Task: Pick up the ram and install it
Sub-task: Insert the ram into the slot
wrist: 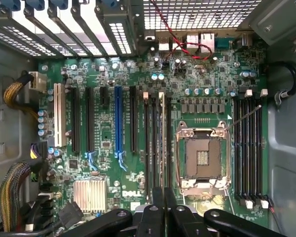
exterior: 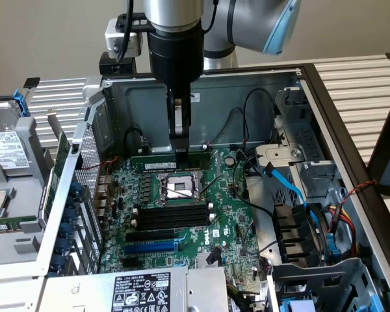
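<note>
Ram: a thin green stick (exterior: pixel 155 156) gripped in the jaws and held level over the board (exterior: pixel 224 224). In the exterior view it shows just past the far edge of the socket (exterior: pixel 177 188).
Long axis: it runs from the exterior view's left to its right, parallel to the black slots.
Jaws: closed on the ram's flat faces, hanging straight down from the arm (exterior: pixel 174 39). They grip a little toward the exterior view's right of the stick's middle.
Ram from jaws: there is no gap, as the stick sits between the fingertips. More of it reaches out to the exterior view's left.
Ram to slots: in the wrist view a pale thin edge leads out from between the jaws along the near slots (wrist: pixel 155 148), the bank between the socket and the blue slot (exterior: pixel 153 247). We judge the stick is lined up with that bank.
Seated or not: we cannot tell how high the ram hangs above the slots. We see no sign that it is pressed home.
Far slots: the bank (wrist: pixel 249 148) on the socket's other side stands empty, white end clips at both ends.
Socket: open and bare, between the two banks.
Surroundings: the open case's far wall (exterior: pixel 247 84) rises behind the arm. A blue cable (exterior: pixel 292 188) lies well apart at the exterior view's right.
</note>
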{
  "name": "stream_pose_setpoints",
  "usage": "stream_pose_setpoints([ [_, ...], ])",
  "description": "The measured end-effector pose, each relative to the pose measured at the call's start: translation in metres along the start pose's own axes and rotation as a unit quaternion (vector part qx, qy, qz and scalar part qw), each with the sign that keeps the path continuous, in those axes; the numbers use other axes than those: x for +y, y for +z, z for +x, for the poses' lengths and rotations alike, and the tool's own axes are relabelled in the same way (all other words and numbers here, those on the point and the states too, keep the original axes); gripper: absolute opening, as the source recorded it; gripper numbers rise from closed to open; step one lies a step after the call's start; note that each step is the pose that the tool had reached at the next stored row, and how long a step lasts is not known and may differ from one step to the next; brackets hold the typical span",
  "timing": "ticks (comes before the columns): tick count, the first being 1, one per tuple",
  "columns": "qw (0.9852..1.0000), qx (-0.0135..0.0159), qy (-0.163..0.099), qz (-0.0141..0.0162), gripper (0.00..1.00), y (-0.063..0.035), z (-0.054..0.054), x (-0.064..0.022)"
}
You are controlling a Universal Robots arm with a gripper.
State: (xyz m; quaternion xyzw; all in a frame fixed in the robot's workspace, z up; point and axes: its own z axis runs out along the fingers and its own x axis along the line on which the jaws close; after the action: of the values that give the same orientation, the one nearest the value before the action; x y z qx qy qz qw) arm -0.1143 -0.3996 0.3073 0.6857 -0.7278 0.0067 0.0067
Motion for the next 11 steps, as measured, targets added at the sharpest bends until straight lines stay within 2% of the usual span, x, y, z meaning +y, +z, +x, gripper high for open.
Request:
stream_pose_setpoints([
  [11, 0.9999, 0.001, -0.014, 0.0003, 0.13, 0.0162, 0.001, 0.0],
])
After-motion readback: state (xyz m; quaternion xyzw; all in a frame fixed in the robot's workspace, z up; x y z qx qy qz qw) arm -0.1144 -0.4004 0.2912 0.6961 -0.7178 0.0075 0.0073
